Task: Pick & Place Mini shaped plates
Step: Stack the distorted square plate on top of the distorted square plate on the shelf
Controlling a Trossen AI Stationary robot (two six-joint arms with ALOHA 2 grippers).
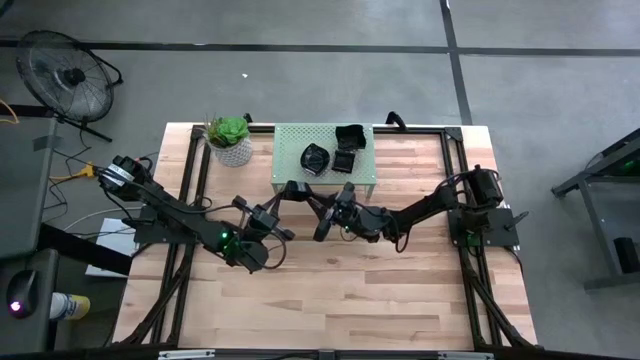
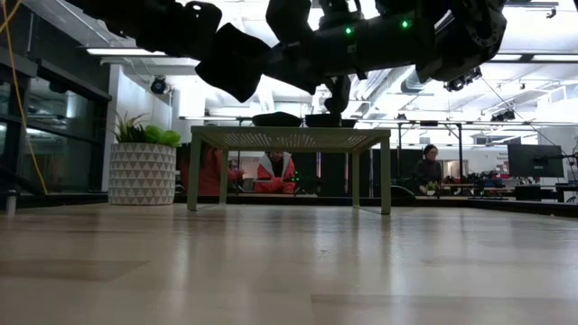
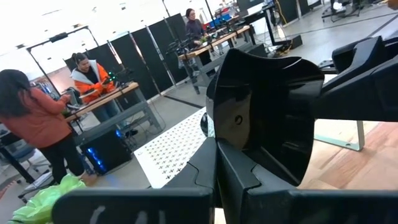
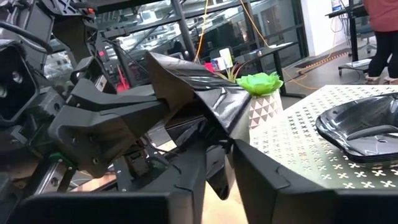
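Observation:
One glossy black mini plate (image 3: pixel 267 112) hangs in mid-air above the table's middle, between my two grippers. My left gripper (image 3: pixel 217 152) is shut on it from the left, and my right gripper (image 4: pixel 221 146) is closing on it from the right. In the high view they meet at the plate (image 1: pixel 318 215), just in front of a pale green perforated stand (image 1: pixel 290 165). More black plates sit on the stand: a rounded one (image 1: pixel 315 157) and a squarish stack (image 1: pixel 348 140). My left gripper pinches the plate's rim (image 3: pixel 231 142) between its two fingers, coming roughly level from the table's left. The plate stands on edge, clear of the table. My right gripper is closing its fingers on the opposite edge (image 4: pixel 219 127), coming from the table's right. The plate is tilted, its glossy face (image 4: pixel 186 81) above the fingers.
A green plant in a white patterned pot (image 1: pixel 232 142) stands left of the stand. The stand's legs (image 2: pixel 194 171) rest on the wooden table. People work at benches beyond the table (image 3: pixel 37 118). Bare wood lies toward the near edge (image 1: pixel 330 300).

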